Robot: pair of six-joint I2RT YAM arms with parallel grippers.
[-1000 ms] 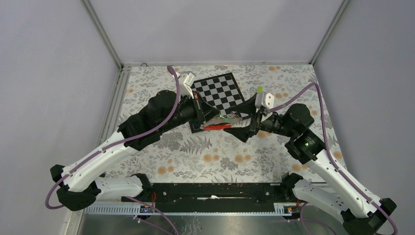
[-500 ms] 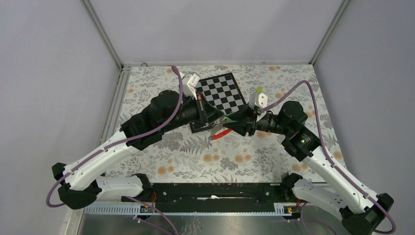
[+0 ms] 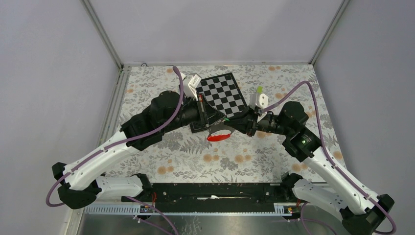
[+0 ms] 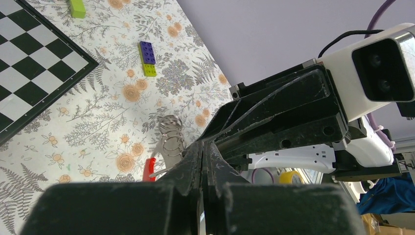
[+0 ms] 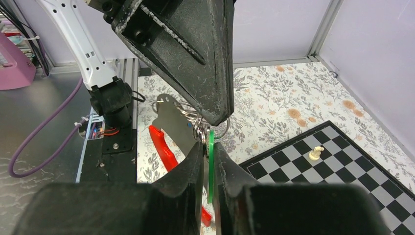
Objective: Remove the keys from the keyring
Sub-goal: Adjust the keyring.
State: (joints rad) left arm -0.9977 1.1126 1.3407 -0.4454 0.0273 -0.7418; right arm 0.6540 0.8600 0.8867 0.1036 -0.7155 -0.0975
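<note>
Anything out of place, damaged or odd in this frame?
Nothing stands out. The left gripper pinches the keyring, the right gripper clamps the green key, and the red grip hangs below them.

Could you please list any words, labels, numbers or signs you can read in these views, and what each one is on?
None can be read in any view.
The chessboard shows only squares.
The red grip and the green key show no legible marking.
The purple-and-yellow block is plain.
</note>
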